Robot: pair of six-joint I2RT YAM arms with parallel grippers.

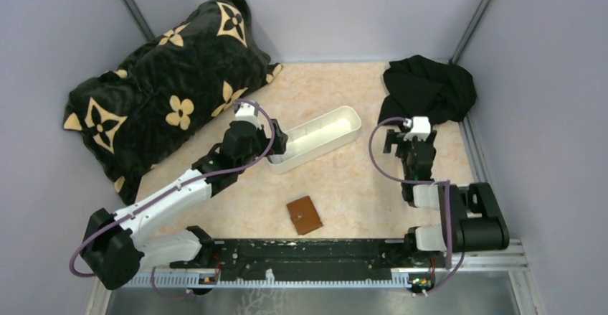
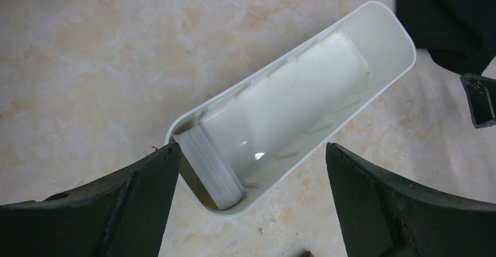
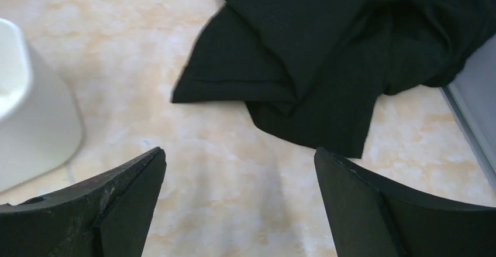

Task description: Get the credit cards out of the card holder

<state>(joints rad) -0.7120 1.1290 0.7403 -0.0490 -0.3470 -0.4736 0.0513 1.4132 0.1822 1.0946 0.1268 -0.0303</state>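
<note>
The card holder (image 1: 305, 214), a small brown leather wallet, lies folded shut on the table near the front edge, between the two arms. A stack of white cards is in view. My left gripper (image 1: 278, 143) hangs open over the near end of a long white tray, well behind the card holder; in the left wrist view the left gripper (image 2: 252, 147) has nothing between its fingers. My right gripper (image 1: 409, 137) is open above bare table at the right, and the right wrist view shows the same gripper (image 3: 238, 150) empty. Neither gripper touches the card holder.
The white plastic tray (image 1: 337, 139) lies diagonally mid-table, with a white ribbed stack (image 2: 213, 166) standing in its near end. A black cloth (image 1: 429, 89) is heaped at the back right, and a dark flower-patterned cushion (image 1: 165, 92) fills the back left. Grey walls enclose the table.
</note>
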